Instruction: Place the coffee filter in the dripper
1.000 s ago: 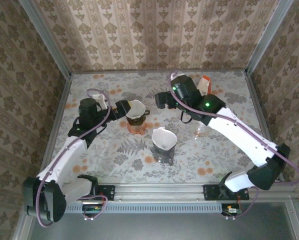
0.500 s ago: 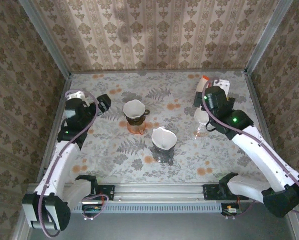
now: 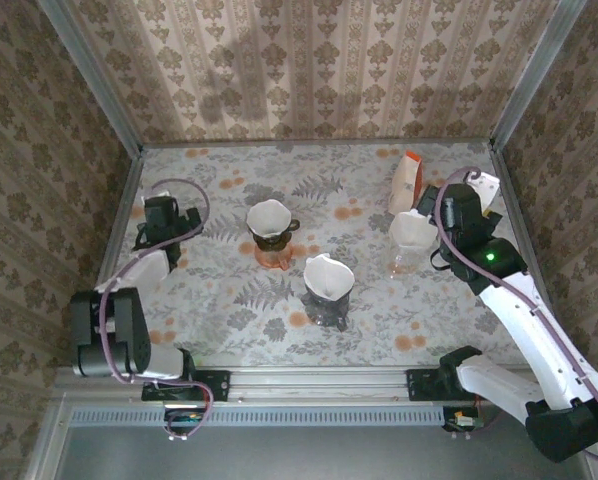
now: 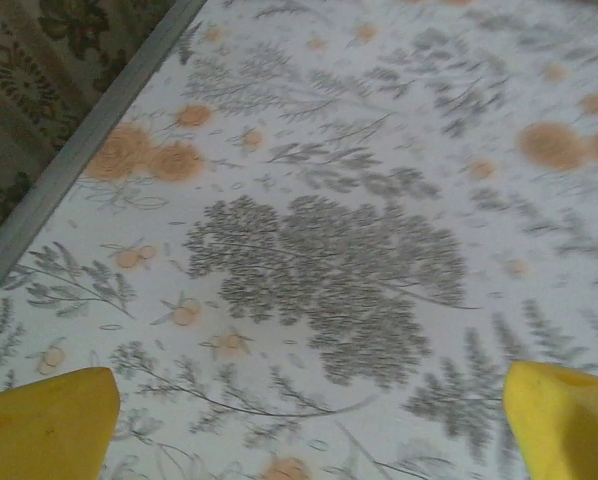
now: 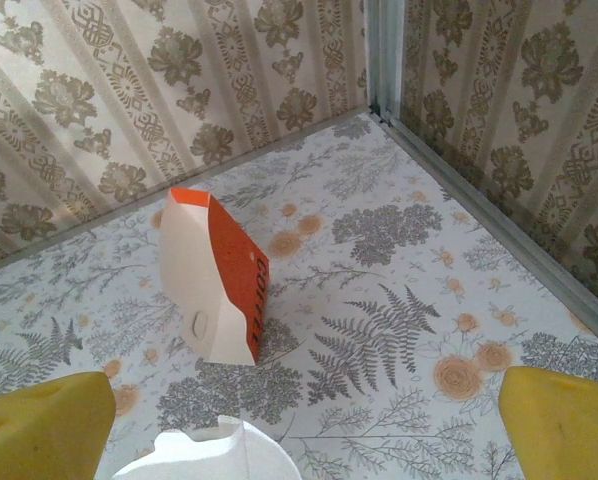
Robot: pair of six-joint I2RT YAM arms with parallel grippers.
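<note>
Left gripper [image 4: 304, 430] and right gripper [image 5: 304, 430] splayed wide, empty. Right wrist: tapered orange-white box [image 5: 214, 280] ahead, seamed paper filter [image 5: 204, 455] nearer. Top: filter sits in clear dripper [image 3: 407, 262].

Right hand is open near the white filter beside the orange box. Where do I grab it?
Probably its thin upper rim, from above: the white filter stands mouth-up, so the right hand can pinch one wall, one finger inside, one outside, clear of the orange box.
</note>
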